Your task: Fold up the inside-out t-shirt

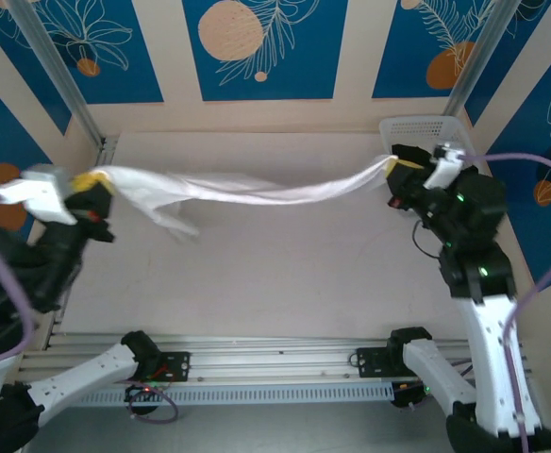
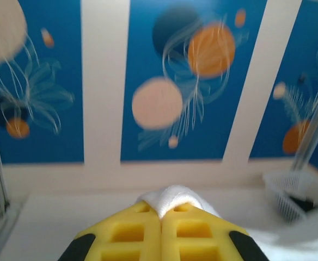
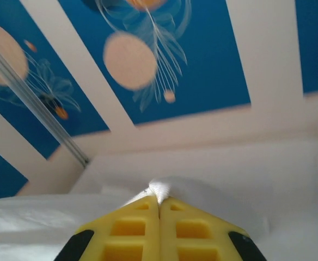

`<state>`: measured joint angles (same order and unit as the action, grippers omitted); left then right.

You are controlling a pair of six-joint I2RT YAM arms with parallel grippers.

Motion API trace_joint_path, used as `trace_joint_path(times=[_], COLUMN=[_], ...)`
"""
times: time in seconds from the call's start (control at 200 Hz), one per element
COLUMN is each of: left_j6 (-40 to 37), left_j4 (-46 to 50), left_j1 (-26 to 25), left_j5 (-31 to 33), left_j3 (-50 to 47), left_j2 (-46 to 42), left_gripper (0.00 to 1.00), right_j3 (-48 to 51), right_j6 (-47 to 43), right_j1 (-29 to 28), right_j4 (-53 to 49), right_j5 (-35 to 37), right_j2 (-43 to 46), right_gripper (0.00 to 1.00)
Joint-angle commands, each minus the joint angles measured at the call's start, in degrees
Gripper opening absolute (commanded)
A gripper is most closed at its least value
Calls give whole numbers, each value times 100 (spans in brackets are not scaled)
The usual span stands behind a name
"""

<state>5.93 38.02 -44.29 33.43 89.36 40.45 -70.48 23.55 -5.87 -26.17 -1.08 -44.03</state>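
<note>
Cloth of the inside-out t-shirt [image 1: 257, 192] hangs stretched above the table [image 1: 285, 283] between left gripper [image 1: 93, 183] and right gripper [image 1: 401, 167], each with jaws pinching one end, probably to pull it straight before folding.

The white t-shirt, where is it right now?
In the top view the white t-shirt is stretched over the table, pinched at its ends by the left gripper and the right gripper, which is beside the white basket.
</note>
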Motion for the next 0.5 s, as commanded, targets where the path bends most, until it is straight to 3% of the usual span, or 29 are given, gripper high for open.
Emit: trace_joint_path(times=[0.0,0.195,0.315,0.395,0.495], left_j6=[-934,-2569,-3305,-3061,-1829], left_j4=[-120,-1641,-2504,-2276,-1035], left_j1=[29,-82,-36,481,1876], left_j5=[325,1744,2066,1768,647], left_j3=[606,731,755,1069,1838], left_j2=[235,691,1382,1978,2918], left_gripper=[0,0,0,0,0], right_j3=[-591,-1342,-1232,-1064,-1070], right_j6=[-342,-627,-839,-975,-1135], right_j1=[33,29,33,33,77], right_j4=[-804,-892,-480,43,573], right_j5=[323,551,752,859,856], right_j2=[381,369,-152,-646,-1392], right_gripper=[0,0,0,0,0])
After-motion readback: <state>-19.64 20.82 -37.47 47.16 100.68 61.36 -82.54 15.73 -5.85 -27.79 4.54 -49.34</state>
